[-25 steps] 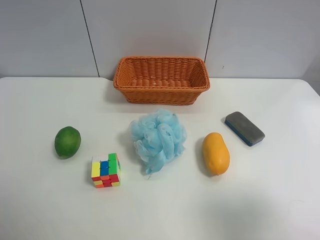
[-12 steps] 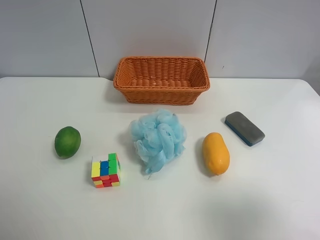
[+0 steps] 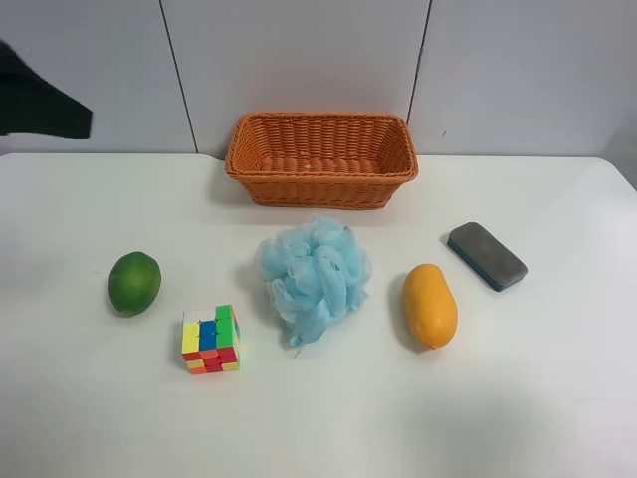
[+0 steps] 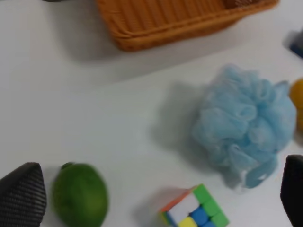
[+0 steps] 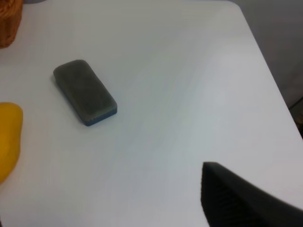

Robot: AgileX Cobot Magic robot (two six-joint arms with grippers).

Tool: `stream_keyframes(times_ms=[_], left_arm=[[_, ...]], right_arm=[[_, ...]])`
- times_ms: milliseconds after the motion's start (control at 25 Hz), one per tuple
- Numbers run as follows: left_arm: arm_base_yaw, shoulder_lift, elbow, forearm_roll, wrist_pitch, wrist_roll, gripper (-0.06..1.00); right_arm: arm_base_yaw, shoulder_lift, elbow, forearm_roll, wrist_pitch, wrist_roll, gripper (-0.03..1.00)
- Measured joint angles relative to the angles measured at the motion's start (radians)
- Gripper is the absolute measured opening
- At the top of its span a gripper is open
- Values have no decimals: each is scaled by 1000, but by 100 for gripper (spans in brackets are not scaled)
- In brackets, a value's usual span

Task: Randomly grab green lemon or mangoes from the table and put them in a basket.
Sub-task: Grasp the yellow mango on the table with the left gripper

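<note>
A grey rectangular block with a blue base [image 5: 85, 92] lies flat on the smooth white tabletop [image 5: 189, 71]. Near it I glimpse the orange-yellow mango [image 5: 8, 137], an orange wicker basket [image 5: 7, 23] corner, and my one dark ribbed finger [image 5: 232, 201].

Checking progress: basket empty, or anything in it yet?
Empty: basket interior shows only weave; green lemon and mango lie on the table.

green lemon [image 3: 134, 283]: glossy dark green oval, resting on the table [image 3: 90, 209] towards the high view's left, well apart from the basket.
mango [image 3: 429, 305]: smooth orange-yellow oblong, lying flat over on the high view's right, long axis running roughly front to back.
basket [image 3: 320, 191]: orange woven wicker, rectangular, flared sides, thick braided rim, upright at the far middle of the table.
table: flat white matte top, and all three sit on it.
</note>
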Motion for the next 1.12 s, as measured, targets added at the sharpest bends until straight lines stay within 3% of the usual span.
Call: stream_keyframes(times_ms=[280, 600, 840, 1120], left_arm=[[-326, 255, -62, 0, -164, -4, 99], [-684, 521, -226, 3, -205, -11, 99], [-824, 728, -422, 37, -209, -11, 99], [-851, 962, -619, 22, -199, -42, 99]], right_arm=[[0, 0, 0, 0, 0, 0, 81], [0, 0, 0, 0, 0, 0, 81], [0, 0, 0, 0, 0, 0, 81], [0, 0, 0, 0, 0, 0, 81]])
